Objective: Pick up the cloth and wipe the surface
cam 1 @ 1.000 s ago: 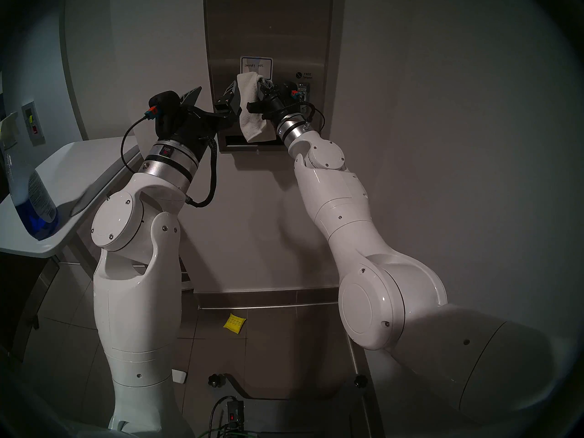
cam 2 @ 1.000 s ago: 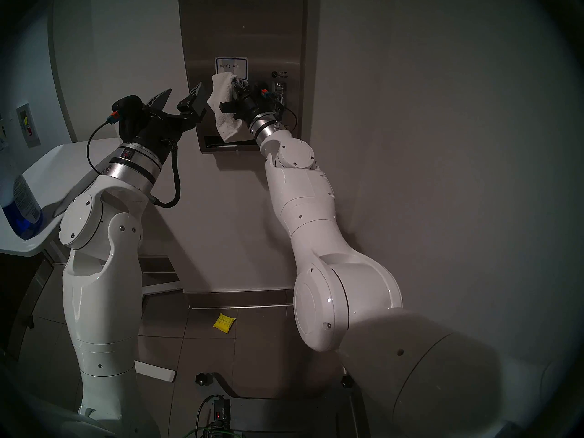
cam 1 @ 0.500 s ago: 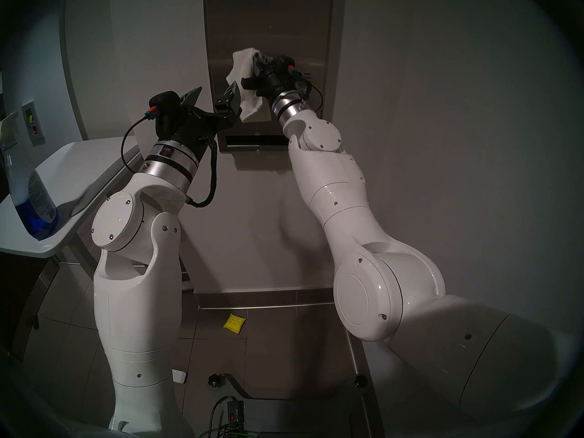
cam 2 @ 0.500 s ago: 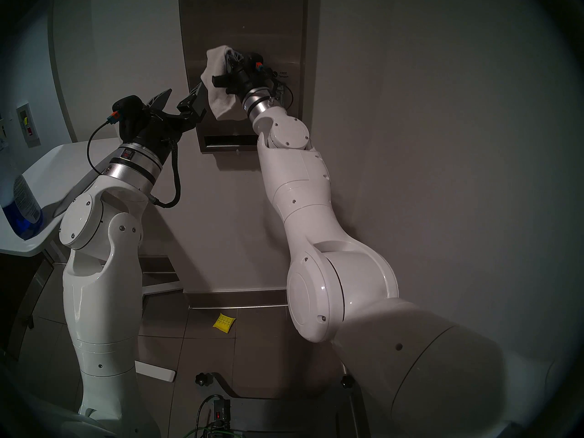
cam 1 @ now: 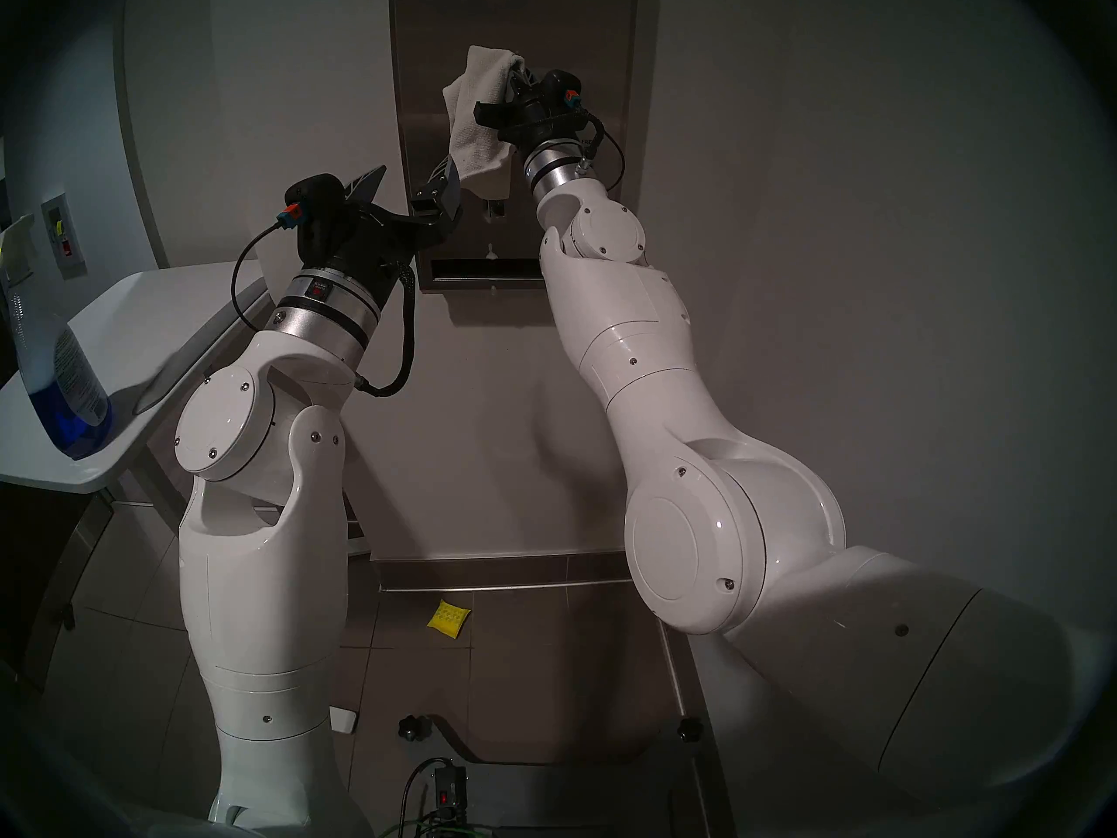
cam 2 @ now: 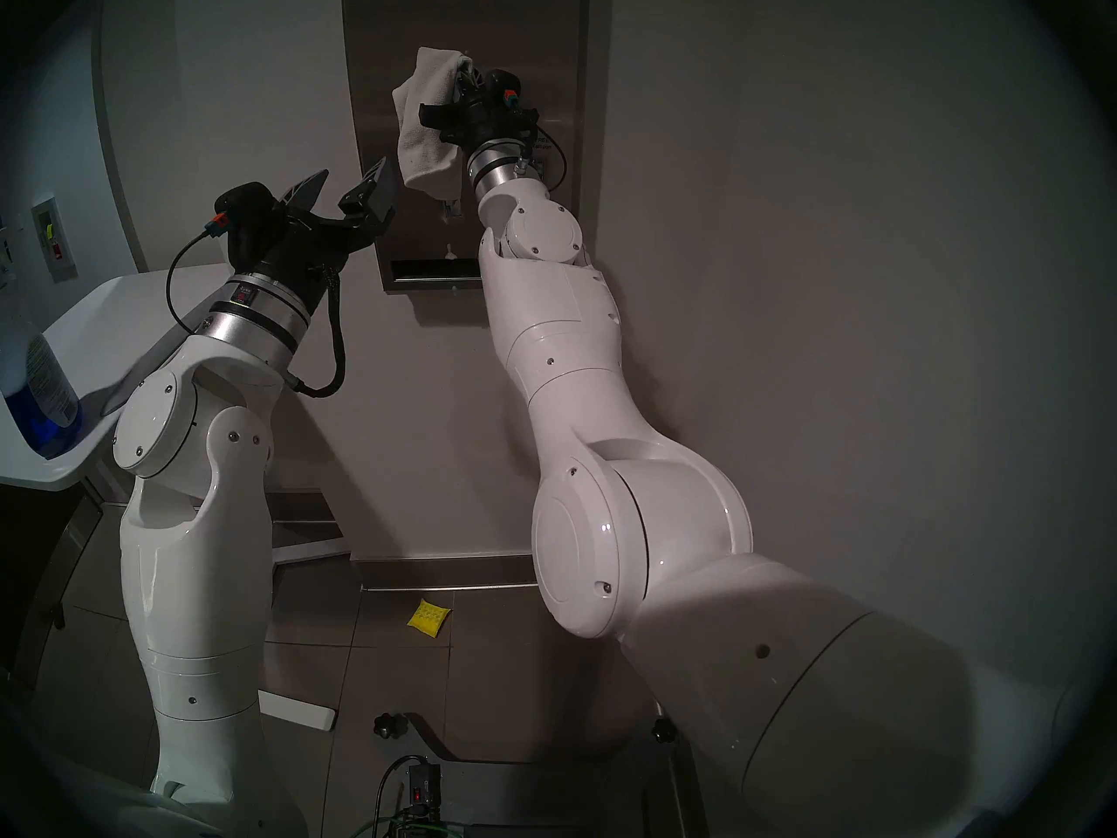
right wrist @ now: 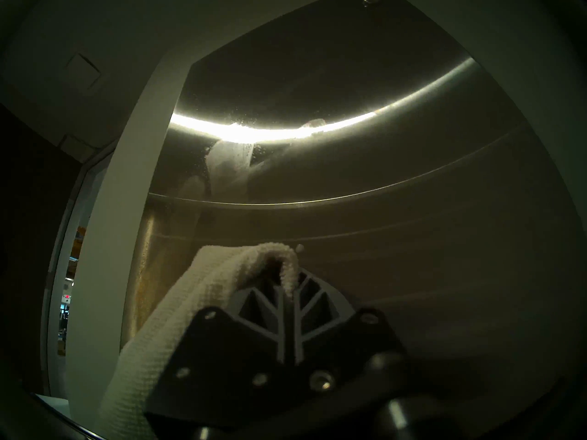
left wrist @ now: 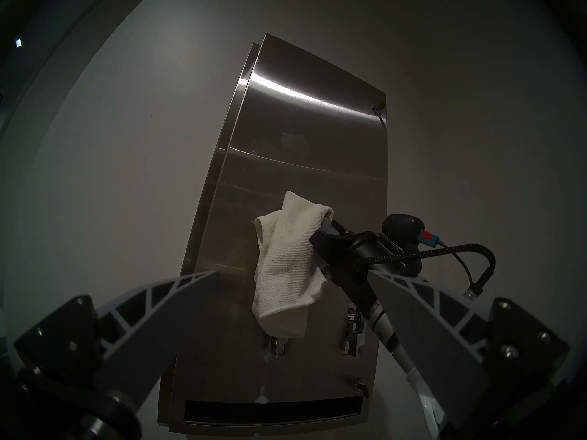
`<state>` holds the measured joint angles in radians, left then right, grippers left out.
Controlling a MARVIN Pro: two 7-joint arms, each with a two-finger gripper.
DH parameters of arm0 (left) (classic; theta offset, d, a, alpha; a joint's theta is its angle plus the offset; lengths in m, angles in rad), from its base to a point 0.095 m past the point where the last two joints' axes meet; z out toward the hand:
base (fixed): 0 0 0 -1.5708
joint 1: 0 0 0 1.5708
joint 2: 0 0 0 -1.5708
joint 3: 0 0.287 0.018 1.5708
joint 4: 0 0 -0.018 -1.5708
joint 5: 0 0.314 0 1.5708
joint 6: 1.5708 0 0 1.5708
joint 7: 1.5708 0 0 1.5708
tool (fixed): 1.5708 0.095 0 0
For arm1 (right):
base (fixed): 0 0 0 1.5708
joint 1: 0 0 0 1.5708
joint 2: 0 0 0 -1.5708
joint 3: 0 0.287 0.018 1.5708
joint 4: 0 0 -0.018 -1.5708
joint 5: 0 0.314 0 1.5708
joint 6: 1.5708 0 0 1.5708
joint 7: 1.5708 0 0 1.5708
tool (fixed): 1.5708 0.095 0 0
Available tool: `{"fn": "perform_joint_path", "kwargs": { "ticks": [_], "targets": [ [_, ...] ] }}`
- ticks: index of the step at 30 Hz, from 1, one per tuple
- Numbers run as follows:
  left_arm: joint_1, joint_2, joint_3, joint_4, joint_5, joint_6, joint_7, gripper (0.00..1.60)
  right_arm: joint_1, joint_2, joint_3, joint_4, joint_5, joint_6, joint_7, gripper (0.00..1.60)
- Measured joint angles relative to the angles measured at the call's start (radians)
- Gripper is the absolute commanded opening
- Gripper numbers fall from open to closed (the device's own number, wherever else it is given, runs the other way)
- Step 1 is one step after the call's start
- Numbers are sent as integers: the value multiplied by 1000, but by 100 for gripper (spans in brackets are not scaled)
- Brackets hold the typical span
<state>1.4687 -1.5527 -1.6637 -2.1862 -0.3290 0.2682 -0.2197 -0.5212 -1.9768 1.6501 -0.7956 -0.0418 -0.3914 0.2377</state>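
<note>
Towel held high on the steel dispenser front

A blue-liquid bottle (cam 1: 66,389) stood on the white table (cam 1: 151,317); the left gripper (cam 1: 406,188) hung empty, fingers apart, just beside the dispenser front (cam 1: 544,26), where the right gripper (cam 1: 518,76) was clamped on the off-white towel (cam 1: 477,120) against the upper steel.

The right claw (cam 1: 518,76), clamped on the off-white terry cloth (cam 1: 477,123), has risen up the brushed stainless-steel dispenser front (cam 1: 514,20). The cloth now covers the blue-bordered label. The left chrome lever (cam 1: 497,208) and the full dark slot (cam 1: 483,268) are now exposed.
</note>
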Motion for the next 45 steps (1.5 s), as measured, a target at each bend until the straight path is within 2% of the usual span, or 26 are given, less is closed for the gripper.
{"fn": "perform_joint_path", "kwargs": {
  "ticks": [10,19,24,34,45],
  "targets": [
    [0,-1,0,0,1,0,-1,160,-55,-1,-1,-24,10,14,23,0],
    [0,-2,-1,0,2,1,-1,160,-126,0,-31,-41,13,61,91,0],
    [-1,-3,-1,0,3,1,-2,160,-176,-5,-44,-75,4,109,103,0],
    [-1,-4,-1,0,3,2,-2,160,-239,-6,-54,-155,-12,148,113,0],
    [-1,-5,-2,0,4,2,-4,160,-215,-5,-43,-171,-14,148,113,0]
  ]
}}
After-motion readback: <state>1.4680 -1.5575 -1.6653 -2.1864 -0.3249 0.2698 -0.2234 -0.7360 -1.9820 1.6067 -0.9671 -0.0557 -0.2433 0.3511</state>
